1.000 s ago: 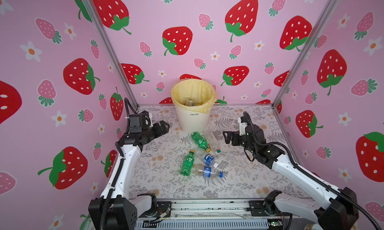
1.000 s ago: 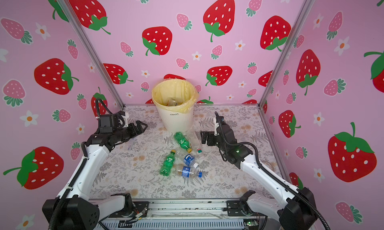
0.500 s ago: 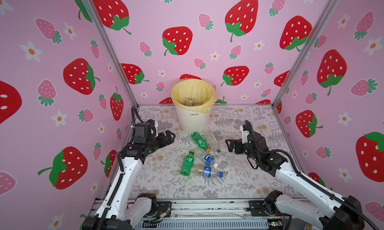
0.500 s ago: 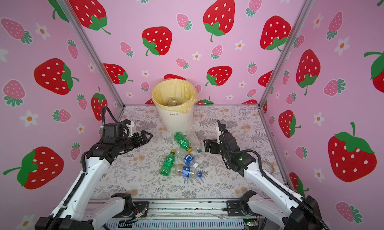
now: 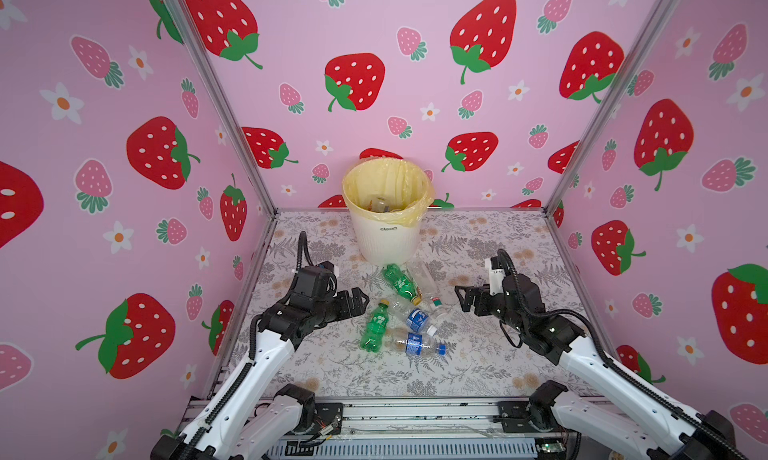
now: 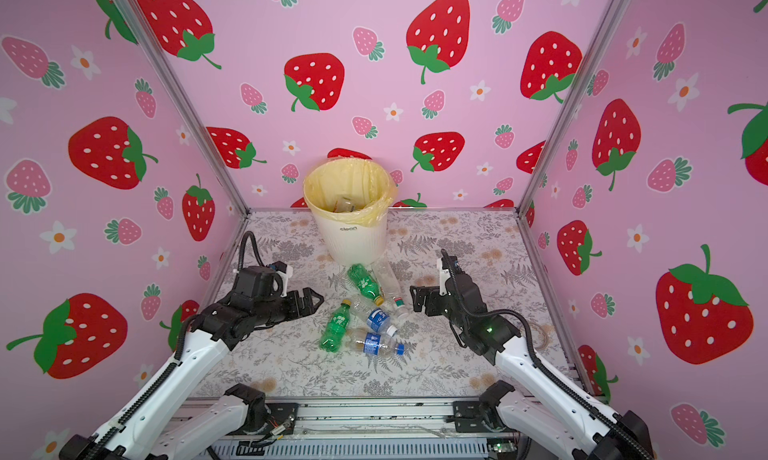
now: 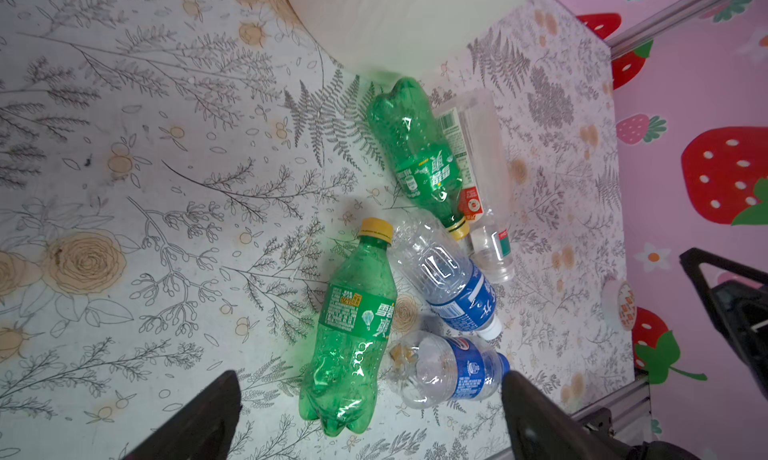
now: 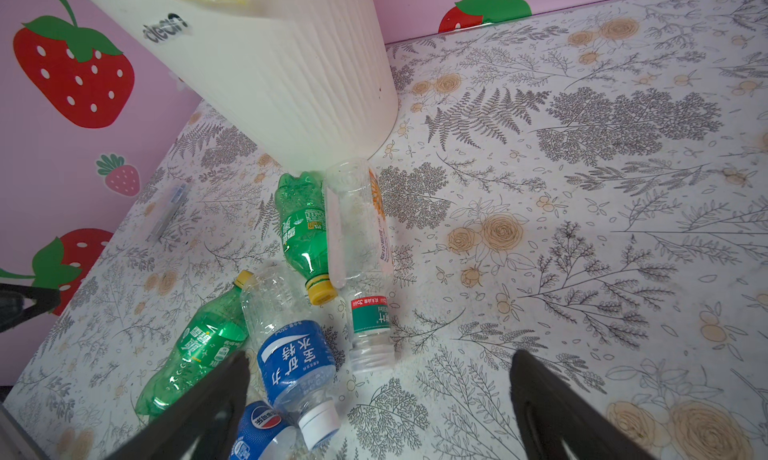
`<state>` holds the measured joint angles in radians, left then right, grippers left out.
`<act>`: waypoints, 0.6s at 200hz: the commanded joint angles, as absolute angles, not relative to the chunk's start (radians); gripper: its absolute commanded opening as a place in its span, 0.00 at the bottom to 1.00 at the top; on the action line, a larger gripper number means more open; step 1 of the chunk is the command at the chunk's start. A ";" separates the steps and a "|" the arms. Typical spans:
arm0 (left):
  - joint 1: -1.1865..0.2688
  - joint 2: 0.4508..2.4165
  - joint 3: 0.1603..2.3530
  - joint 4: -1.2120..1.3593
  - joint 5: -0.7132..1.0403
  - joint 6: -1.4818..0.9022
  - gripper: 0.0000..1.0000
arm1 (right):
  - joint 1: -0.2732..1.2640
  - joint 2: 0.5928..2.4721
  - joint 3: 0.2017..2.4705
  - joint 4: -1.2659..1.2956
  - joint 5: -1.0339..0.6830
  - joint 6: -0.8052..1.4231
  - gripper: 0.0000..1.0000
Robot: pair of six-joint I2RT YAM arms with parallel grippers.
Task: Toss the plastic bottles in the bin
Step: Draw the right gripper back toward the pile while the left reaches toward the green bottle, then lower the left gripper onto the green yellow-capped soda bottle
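Observation:
The white ribbed bin (image 5: 388,237) with a yellow liner stands at the back, with some bottles inside it. In front of it five plastic bottles lie in a cluster: two green ones (image 5: 400,283) (image 5: 375,327), two clear blue-labelled ones (image 5: 413,316) (image 5: 417,344) and a capless clear one (image 5: 430,287). My left gripper (image 5: 358,302) (image 7: 370,381) hangs open just left of the cluster, over the lower green bottle (image 7: 353,333). My right gripper (image 5: 462,297) (image 8: 380,358) is open just right of it, near the capless bottle (image 8: 361,270). Neither holds anything.
Pink strawberry walls close in the floral tabletop (image 5: 478,354) on three sides, with metal corner posts (image 5: 582,117). An aluminium rail (image 5: 415,416) with both arm bases runs along the front edge.
Both grippers have come down and nearer the front, the left one moving right, in towards the bottle cluster. Both stayed open. The bottles have not moved.

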<state>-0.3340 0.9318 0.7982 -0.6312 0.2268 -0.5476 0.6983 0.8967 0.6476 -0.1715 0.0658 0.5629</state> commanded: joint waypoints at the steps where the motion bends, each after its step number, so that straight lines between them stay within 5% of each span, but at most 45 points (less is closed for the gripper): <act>1: -0.382 0.925 0.775 -0.638 0.151 -0.572 0.99 | 0.699 0.884 0.632 -0.200 0.040 0.581 0.99; 120: -0.633 1.075 0.754 -0.630 -0.002 -0.548 0.99 | 0.699 0.838 0.569 -0.216 0.047 0.611 0.99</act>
<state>-0.5934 1.0428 0.7616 -0.6315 0.0505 -0.5488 0.6983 0.8505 0.5861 -0.2031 0.0429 0.5930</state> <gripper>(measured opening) 0.991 0.994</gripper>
